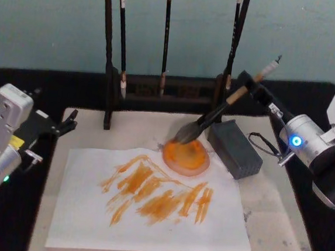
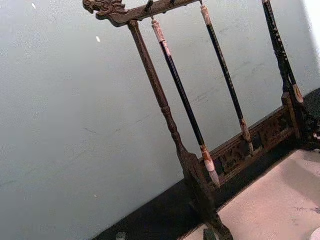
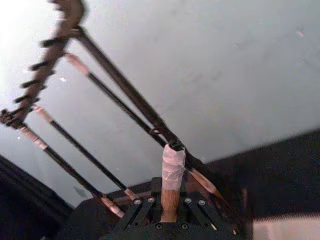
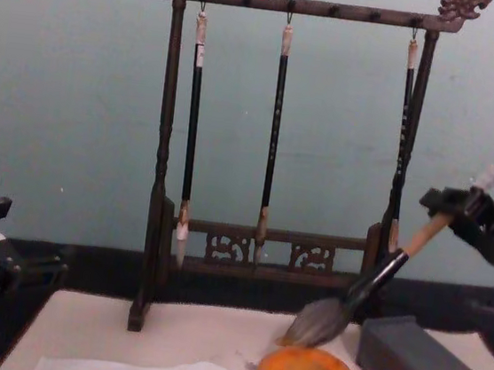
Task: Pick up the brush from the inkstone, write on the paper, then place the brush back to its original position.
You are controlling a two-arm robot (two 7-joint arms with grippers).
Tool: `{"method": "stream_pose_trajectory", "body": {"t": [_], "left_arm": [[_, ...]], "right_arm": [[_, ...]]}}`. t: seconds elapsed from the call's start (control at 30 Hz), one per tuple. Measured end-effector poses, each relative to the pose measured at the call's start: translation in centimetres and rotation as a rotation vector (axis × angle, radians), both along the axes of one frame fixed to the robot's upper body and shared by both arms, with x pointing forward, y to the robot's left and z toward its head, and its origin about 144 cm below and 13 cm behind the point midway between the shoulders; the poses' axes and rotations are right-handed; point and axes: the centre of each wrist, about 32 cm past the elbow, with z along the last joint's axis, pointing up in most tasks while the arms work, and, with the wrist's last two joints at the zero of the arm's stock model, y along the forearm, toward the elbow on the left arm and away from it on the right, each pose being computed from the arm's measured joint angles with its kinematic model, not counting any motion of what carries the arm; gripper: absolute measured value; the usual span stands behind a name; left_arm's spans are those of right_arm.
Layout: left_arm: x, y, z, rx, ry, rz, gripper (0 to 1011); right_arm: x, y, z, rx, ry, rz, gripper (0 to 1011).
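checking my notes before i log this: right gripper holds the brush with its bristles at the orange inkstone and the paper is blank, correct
Not quite. The paper is not blank: the head view shows orange strokes across it. The rest stands: the right gripper holds the brush with its bristles at the inkstone. The left gripper sits idle at the left.
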Motion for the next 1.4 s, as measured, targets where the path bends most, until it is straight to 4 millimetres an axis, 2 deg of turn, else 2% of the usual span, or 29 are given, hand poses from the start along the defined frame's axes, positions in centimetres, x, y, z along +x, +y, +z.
{"method": "stream_pose_trajectory", "body": {"t": [0.4, 0.73, 1.4], "left_arm": [[0.0, 0.0, 0.0, 0.000, 0.000, 0.000, 1001], [0.0, 0.0, 0.0, 0.000, 0.000, 0.000, 1001], [0.0, 0.0, 0.0, 0.000, 0.000, 0.000, 1001]], "right_arm": [[-1.0, 1.1, 2.4, -0.255, -0.246, 0.064, 163], [-2.7, 1.4, 2.6, -0.440, -0.407, 0.130, 163], [-6.5, 0.0, 3.2, -0.577, -0.568, 0.244, 163]]}}
